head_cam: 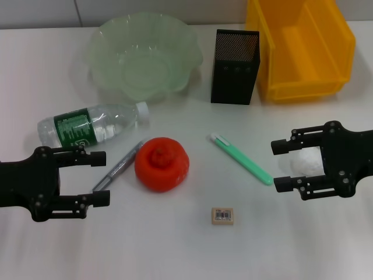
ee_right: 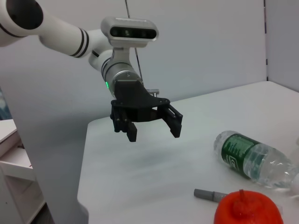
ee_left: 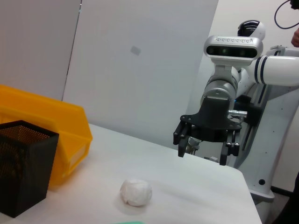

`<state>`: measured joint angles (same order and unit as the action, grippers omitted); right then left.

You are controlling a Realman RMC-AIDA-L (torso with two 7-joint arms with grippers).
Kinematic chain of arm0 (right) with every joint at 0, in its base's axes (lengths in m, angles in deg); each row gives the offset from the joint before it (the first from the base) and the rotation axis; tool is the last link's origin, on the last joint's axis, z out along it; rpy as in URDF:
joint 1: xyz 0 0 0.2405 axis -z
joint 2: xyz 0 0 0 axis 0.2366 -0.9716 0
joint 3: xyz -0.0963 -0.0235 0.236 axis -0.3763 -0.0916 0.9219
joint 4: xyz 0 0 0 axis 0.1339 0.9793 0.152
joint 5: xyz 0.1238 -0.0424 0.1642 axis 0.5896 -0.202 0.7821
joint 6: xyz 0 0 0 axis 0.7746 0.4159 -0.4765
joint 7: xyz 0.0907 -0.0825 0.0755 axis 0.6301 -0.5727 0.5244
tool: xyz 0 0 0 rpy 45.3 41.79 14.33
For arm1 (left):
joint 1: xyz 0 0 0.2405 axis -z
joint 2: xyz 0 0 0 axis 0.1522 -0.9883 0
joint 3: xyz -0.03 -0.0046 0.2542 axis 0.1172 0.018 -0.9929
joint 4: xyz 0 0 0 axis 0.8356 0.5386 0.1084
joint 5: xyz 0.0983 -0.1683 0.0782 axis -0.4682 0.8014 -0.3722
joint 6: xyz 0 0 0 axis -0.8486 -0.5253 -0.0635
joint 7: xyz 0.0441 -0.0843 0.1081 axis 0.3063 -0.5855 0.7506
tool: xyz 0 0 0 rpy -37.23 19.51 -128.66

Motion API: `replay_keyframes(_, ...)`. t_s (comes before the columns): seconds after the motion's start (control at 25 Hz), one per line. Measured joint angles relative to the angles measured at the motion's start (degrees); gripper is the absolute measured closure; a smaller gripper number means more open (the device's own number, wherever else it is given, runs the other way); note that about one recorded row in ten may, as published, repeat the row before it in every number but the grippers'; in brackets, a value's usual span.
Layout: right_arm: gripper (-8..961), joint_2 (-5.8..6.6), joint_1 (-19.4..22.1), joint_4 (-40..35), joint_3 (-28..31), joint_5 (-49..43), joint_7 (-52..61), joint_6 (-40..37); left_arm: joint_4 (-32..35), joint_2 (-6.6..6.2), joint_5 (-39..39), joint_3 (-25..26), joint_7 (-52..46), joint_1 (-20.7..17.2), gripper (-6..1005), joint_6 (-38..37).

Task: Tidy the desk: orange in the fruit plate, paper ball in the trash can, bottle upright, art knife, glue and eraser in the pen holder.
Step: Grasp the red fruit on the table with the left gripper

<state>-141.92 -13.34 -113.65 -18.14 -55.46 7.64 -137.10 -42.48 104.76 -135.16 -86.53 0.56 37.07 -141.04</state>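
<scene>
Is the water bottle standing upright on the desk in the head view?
No, the bottle lies on its side in front of the fruit plate, its white cap pointing toward the robot's right.

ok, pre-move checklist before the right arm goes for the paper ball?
1. Right pincer open: ok, jaws spread wide.
2. Paper ball located: ok, on the table under the right pincer, partly hidden in the head view.
3. Pincer empty: ok, nothing between the jaws.
4. Trash can ready: ok, open top, behind the ball at the table's far right.
5. Pen holder off the carry path: cannot tell, it stands right beside the can.
6. Left pincer out of the way: ok, open, near the glue.
</scene>
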Motion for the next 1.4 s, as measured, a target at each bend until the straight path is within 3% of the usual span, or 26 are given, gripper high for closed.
replay_keyframes(0.68,292,-0.14,0.7,2.1,0.8,0.8,-2.3,0.3,1.5,0.22,0.1,-0.1,-0.8,-0.2,240,0.1)
replay_keyframes(0.88,291,0.12,2.6,1.0,0.9,0.9,-2.3,0.5,5.9,1.75,0.2,0.3,-1.8,-0.5,241,1.2)
replay_keyframes(0.92,291,0.19,3.3,0.3,1.1,0.8,-2.1,0.6,9.5,3.64,0.2,0.4,-2.7,-0.1,242,2.8)
replay_keyframes(0.96,291,0.25,4.1,-0.5,1.6,0.8,-1.9,0.7,10.0,3.95,0.2,0.4,-2.8,0.0,242,3.1)
replay_keyframes(1.08,291,0.27,6.1,-2.9,4.3,0.6,-1.9,0.7,13.1,6.46,0.3,-0.2,-3.2,1.8,243,7.7)
replay_keyframes(1.4,291,0.65,8.7,-5.0,8.9,-0.4,-1.5,0.3,6.9,7.12,0.4,-4.9,-1.8,7.8,246,16.3)
